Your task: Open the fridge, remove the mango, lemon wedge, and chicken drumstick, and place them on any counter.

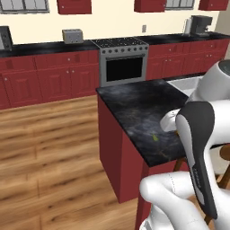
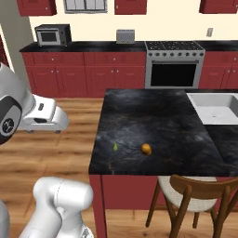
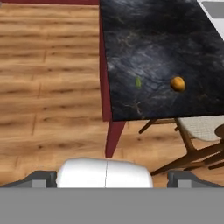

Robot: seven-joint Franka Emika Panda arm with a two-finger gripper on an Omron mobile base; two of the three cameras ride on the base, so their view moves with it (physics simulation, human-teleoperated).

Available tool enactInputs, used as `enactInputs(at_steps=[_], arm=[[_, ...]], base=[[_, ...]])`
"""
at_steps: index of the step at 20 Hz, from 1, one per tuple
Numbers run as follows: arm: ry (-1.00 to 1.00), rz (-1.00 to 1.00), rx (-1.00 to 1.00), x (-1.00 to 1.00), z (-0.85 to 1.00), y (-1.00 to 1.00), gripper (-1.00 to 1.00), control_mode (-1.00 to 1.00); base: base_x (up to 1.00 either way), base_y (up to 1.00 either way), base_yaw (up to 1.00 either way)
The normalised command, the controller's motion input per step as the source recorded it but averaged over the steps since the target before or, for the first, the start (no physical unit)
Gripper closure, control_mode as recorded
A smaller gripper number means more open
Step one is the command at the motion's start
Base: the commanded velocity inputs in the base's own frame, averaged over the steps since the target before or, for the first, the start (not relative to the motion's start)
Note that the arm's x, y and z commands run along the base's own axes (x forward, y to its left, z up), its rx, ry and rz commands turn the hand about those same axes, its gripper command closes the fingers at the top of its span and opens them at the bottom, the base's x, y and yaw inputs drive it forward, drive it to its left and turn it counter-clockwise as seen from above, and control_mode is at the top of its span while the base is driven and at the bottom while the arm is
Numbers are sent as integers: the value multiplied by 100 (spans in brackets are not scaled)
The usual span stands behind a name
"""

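Black counter (image 3: pixel 175 48) holds mango (image 3: pixel 177 83) & lemon wedge (image 3: pixel 138 82), well beyond jaws, which gape empty.

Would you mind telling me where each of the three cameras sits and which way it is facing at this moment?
Left base view: behind the arm's left, facing the counter and stove; white arm at lower right; lemon wedge visible.
Right base view: behind the arm's right, over the counter, mango and lemon wedge; arm at left.
Hand view: above the floor, looking down at the counter's corner and chair; open gripper at bottom.
Shared: all three show the counter and lemon wedge.
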Motion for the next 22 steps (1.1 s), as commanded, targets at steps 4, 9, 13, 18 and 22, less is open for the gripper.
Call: enactInputs(at_steps=[4,9,13,18,22], arm=[[0,0,0,0,0,0,-100,100],[0,0,0,0,0,0,-100,100],[0,0,0,0,0,0,-100,100],[0,0,0,0,0,0,-100,100],[0,0,0,0,0,0,-100,100]], base=[[-58,2,38],[-48,0,50],[-35,0,64],[-41,7,69],[-30,1,75]])
